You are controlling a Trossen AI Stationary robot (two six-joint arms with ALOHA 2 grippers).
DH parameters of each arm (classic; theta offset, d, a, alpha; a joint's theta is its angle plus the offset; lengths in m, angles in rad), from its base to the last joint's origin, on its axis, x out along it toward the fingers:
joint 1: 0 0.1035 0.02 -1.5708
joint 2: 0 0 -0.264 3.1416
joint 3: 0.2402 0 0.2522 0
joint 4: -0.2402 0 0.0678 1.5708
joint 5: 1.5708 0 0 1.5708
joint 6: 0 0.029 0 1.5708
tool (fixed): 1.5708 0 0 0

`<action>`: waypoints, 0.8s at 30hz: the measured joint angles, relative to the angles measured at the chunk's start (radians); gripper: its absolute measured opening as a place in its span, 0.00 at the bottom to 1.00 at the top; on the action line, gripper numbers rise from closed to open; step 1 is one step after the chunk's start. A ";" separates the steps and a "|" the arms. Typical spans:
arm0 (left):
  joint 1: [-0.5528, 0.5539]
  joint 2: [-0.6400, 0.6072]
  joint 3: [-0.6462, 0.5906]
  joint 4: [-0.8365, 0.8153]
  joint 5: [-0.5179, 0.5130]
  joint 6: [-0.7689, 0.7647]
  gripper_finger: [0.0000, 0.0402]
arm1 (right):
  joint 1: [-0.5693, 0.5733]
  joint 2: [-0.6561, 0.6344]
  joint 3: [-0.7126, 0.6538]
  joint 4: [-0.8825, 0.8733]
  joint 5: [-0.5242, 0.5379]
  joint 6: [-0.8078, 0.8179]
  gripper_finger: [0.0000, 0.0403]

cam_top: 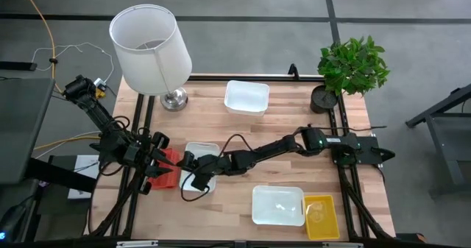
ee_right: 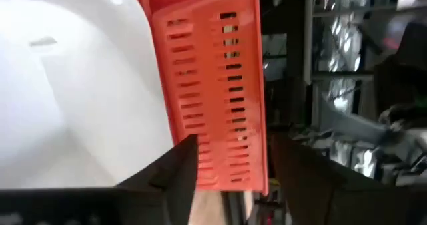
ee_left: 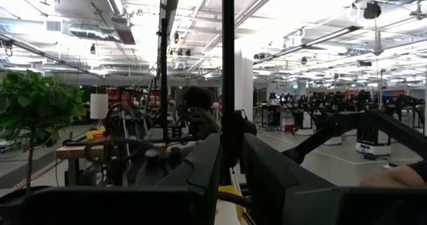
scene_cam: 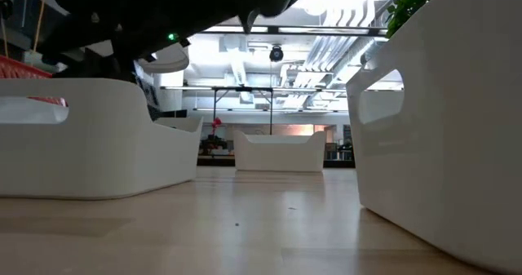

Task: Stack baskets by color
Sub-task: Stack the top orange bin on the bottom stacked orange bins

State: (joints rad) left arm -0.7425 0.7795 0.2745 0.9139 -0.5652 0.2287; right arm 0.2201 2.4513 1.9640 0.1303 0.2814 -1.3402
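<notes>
A red basket (cam_top: pixel 169 163) with slotted sides sits at the table's left edge, beside a white basket (cam_top: pixel 202 151). My right arm reaches across the table to them. In the right wrist view, my right gripper (ee_right: pixel 233 175) is open, its fingers on either side of the red basket's (ee_right: pixel 220 85) nearer end, with the white basket (ee_right: pixel 67 85) alongside. The red basket rests on the table. My left gripper (cam_top: pixel 156 160) waits above the red basket, its fingers (ee_left: pixel 200 178) a narrow gap apart with nothing between them. My right gripper has one finger (ee_right: pixel 180 168) at the red basket's slotted wall (ee_right: pixel 227 158) and the other at its outer side. I cannot tell whether either finger touches it.
A second white basket (cam_top: pixel 246 97) stands at the far middle. A third white basket (cam_top: pixel 278 204) sits at the near right, with a yellow basket (cam_top: pixel 321 217) next to it. A white lampshade on its stand (cam_top: pixel 151 49) is at the far left, and a potted plant (cam_top: pixel 353 64) at the far right.
</notes>
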 joint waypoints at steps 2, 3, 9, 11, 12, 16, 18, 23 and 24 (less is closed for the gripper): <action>0.000 0.000 0.000 -0.007 0.000 0.000 0.14 | 0.000 -0.023 0.000 -0.084 0.041 0.057 0.33; 0.000 0.000 0.000 -0.009 0.000 0.000 0.14 | -0.002 -0.037 0.000 -0.136 0.049 0.088 0.27; 0.000 0.000 0.000 -0.010 -0.041 0.002 0.14 | -0.014 -0.141 0.000 -0.364 0.023 0.323 0.04; 0.000 0.000 0.000 -0.017 -0.053 0.002 0.14 | -0.016 -0.175 0.000 -0.485 0.022 0.410 0.03; 0.000 0.000 0.000 -0.024 -0.053 0.003 0.14 | -0.018 -0.191 0.000 -0.550 0.015 0.454 0.01; 0.005 0.000 0.000 -0.063 -0.053 0.000 0.14 | -0.025 -0.227 0.000 -0.856 0.008 0.638 0.00; 0.013 0.003 0.000 -0.086 -0.052 0.000 0.14 | -0.025 -0.229 -0.001 -0.995 0.043 0.715 0.00; 0.053 0.037 -0.001 -0.105 -0.052 -0.060 0.14 | -0.009 -0.284 -0.120 -1.119 0.123 0.858 0.00; 0.066 0.048 -0.001 -0.113 -0.053 -0.086 0.14 | -0.004 -0.309 -0.165 -1.122 0.132 0.888 0.00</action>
State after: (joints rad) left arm -0.6763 0.8276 0.2737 0.8009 -0.6181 0.1422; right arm 0.2156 2.1422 1.7988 -0.9913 0.4138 -0.4522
